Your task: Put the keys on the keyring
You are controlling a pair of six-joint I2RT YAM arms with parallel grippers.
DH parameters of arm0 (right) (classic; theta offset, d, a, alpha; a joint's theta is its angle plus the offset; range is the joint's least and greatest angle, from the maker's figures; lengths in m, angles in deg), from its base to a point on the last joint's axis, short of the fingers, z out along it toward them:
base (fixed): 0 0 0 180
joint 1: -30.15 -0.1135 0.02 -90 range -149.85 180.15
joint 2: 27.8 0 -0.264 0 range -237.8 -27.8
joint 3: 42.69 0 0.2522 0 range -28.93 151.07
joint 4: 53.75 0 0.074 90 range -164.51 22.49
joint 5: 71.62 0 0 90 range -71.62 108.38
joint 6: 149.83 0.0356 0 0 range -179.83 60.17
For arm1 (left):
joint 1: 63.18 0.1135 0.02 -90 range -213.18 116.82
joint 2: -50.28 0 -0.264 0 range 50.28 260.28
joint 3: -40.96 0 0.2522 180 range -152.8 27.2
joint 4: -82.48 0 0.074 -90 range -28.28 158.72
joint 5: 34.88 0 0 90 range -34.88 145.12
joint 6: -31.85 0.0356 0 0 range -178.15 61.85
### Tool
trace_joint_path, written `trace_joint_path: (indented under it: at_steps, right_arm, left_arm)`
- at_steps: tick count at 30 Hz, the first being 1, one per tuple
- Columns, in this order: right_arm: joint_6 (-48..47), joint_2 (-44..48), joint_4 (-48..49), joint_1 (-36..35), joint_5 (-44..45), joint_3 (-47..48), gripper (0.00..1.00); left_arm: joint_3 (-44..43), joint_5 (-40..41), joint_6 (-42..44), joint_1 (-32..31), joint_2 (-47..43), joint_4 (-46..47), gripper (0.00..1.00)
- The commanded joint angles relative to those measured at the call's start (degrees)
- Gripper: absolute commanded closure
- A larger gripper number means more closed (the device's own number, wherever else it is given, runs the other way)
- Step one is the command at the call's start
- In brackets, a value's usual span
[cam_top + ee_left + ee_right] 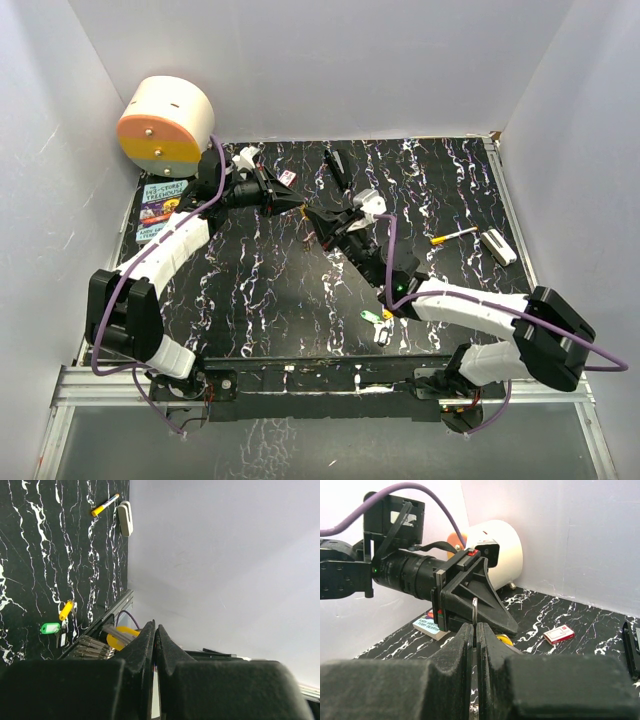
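The left gripper (298,206) and the right gripper (318,220) meet tip to tip above the middle of the bench (260,290), almost touching. The right gripper is clenched, and a thin silver strip of metal stands straight up out of its pinched fingers (465,645). This appears to be the keyring (475,611) seen edge-on, though its full loop cannot be made out. It rises directly in front of the left gripper's pointed tip, which faces it at close range. The left gripper is also fully clenched. Its own wrist view shows only a pale sliver in the seam between its fingers (142,650), and what that sliver is cannot be told. The loose keys lie on the bench well behind the right gripper, back along its forearm and close to the near edge. The green key (368,317) and the yellow-orange key (386,312) lie just beside each other, with the white key (382,333) just nearer the arm bases. A small red-and-white box (559,634) sits on the bench beyond the right gripper, near the back wall, and a black stick (335,165) lies farther along that wall.
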Motion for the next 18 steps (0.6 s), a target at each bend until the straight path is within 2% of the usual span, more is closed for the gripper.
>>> trace_joint_path:
  at_steps: [1,18]
  right_arm:
    - [1.6,-0.9,6.9,-0.6,2.7,2.8,0.92]
    - [0.7,-5.7,5.7,-0.8,5.1,5.3,0.92]
  left_arm:
    - [-1.3,1.2,-1.5,-0.2,-3.3,-0.9,1.00]
    - [-0.6,1.3,-1.9,-0.2,-3.9,-1.9,1.00]
